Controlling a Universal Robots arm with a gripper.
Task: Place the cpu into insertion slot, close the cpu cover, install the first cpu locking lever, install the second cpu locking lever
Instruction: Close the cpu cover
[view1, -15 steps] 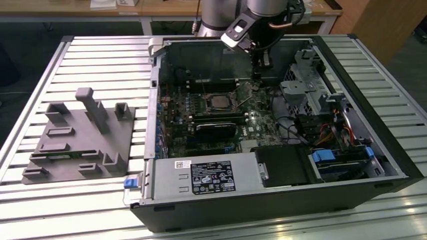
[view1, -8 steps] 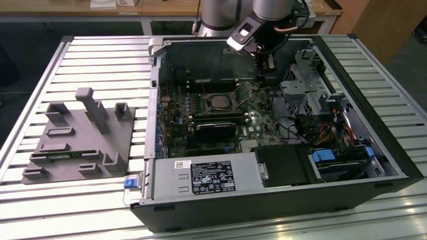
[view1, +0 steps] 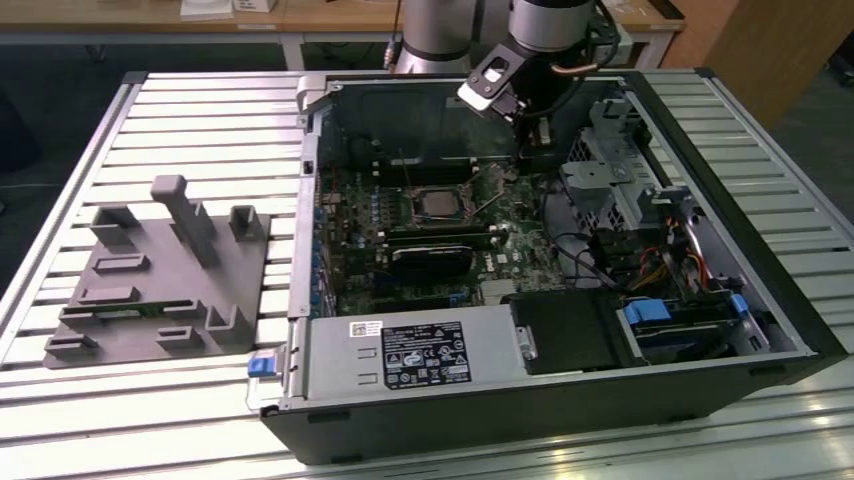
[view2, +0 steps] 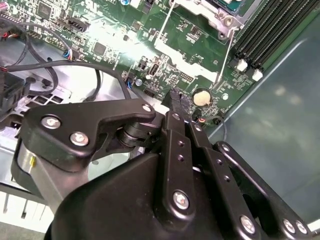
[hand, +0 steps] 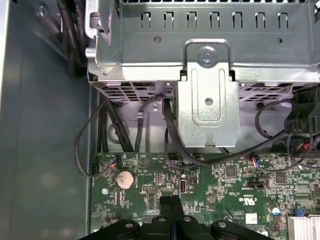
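One small square cpu (view1: 438, 203) lies flat in its socket near the middle of the motherboard (view1: 354, 272), inside the open computer case (view1: 534, 412). I judge it light, rigid and easily damaged on its underside, so it is best taken by opposite edges, never across the face. The cpu cover (view2: 205, 10), a thin stiff metal frame, stands open, swung up off the cpu toward the gripper's side. A locking lever (view2: 225, 55), a springy wire rod, stands free beside the socket; its bent end looks like the place to push.

In the second wrist view the gripper (view2: 176, 100) has its fingers pressed together with nothing visible between them. It hangs over the board near a coin cell battery (view2: 201, 96), apart from the socket. Memory slots (view2: 262, 30) run alongside the socket. The drive cage (hand: 207, 105) and loose cables (hand: 169, 130) crowd the board's edge by the gripper, leaving the arm little room.
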